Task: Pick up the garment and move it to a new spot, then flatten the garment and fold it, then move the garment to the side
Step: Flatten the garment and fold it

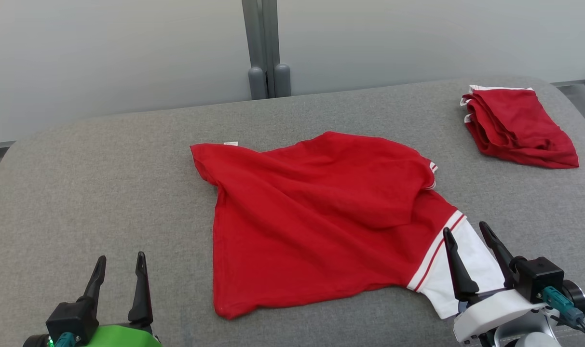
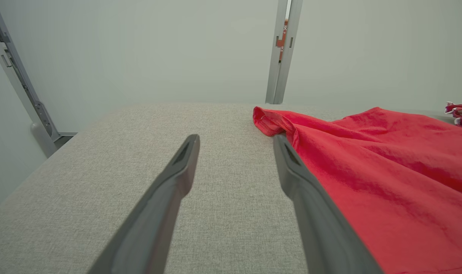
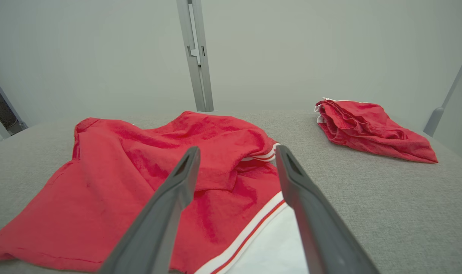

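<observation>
A red garment [image 1: 316,217] with a white, red-striped band lies loosely spread and wrinkled in the middle of the grey padded table [image 1: 104,193]. My left gripper [image 1: 120,267] stands open at the lower left, over bare table, a little left of the garment's [image 2: 387,179] near edge. My right gripper [image 1: 467,240] stands open at the lower right, hovering over the white band [image 3: 269,247] of the garment [image 3: 139,175]. Neither holds anything.
A second red garment [image 1: 516,125], folded into a bundle, lies at the table's far right corner, seen too in the right wrist view [image 3: 368,129]. A grey post [image 1: 265,48] rises behind the table against the pale wall.
</observation>
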